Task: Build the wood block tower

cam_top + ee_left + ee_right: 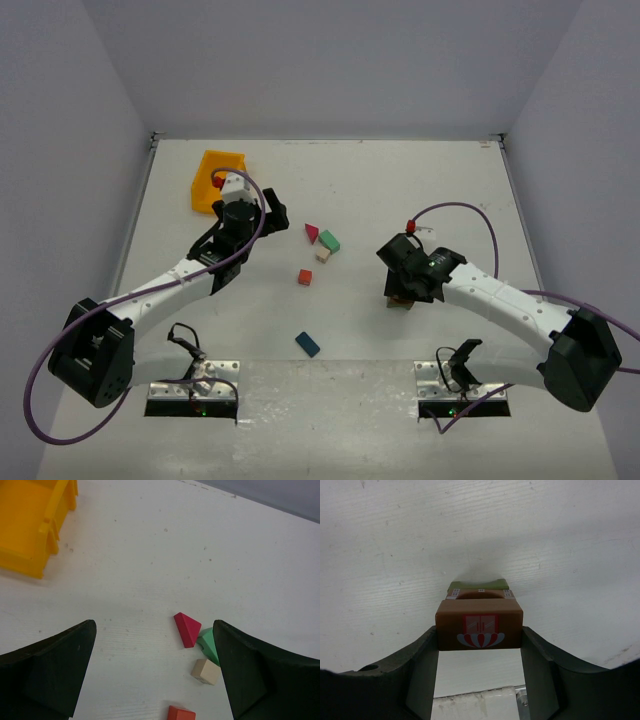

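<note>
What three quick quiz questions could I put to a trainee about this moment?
1. True or false: the left gripper is shut on the magenta prism.
2. What is clamped in the right gripper? A cream cube; B brown block; C red cube.
3. Which loose block lies nearest the arm bases in the top view?
Key: 1 false, it is open and empty; 2 B; 3 the blue brick.
</note>
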